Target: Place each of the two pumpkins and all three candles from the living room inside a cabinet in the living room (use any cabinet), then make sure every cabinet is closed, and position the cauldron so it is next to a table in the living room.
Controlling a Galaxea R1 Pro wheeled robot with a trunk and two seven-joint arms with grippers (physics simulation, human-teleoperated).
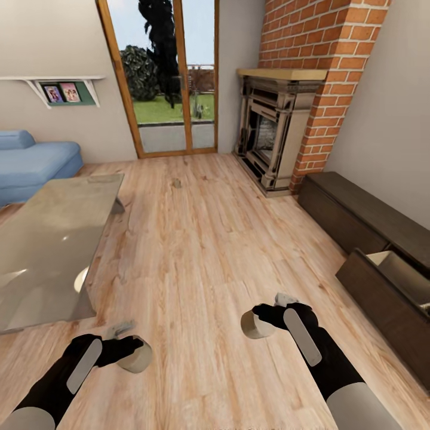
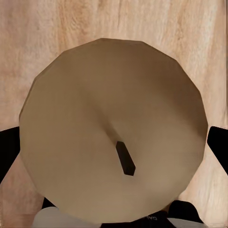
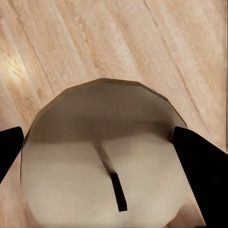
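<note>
candles are held in both grippers, one each, low over the wooden floor [image 1: 197, 251]. the left gripper [image 1: 132, 352] is pinching a beige candle [image 1: 138, 357] at its sides; in the left wrist view this left candle [image 2: 114, 133] is so close that only its round top face and dark wick are clear, and the black fingers [image 2: 8, 152] are cut off at the picture edges. the right gripper [image 1: 261, 319] is pinching the second candle [image 1: 255, 325] in the same way; in the right wrist view the right candle [image 3: 102, 156] sits between two black fingers [image 3: 202, 161], and its lower part runs out of the picture. the height of both candles above the floor is hard to judge. a small greyish thing [image 1: 177, 183] lies far on the floor near the glass door [image 1: 170, 77], too small to identify. the table [image 1: 48, 245] with reflective glass top stands at the left, its near end cut by the picture edge, and behind it a blue sofa [image 1: 36, 161] is only partly visible. the dark brown cabinet [image 1: 352, 215] runs along the right wall beside the brick fireplace [image 1: 280, 131]. one drawer of it [image 1: 382, 298] near the right arm is pulled open, showing a pale inside, but what is inside i cannot make out because the edge cuts it.
</note>
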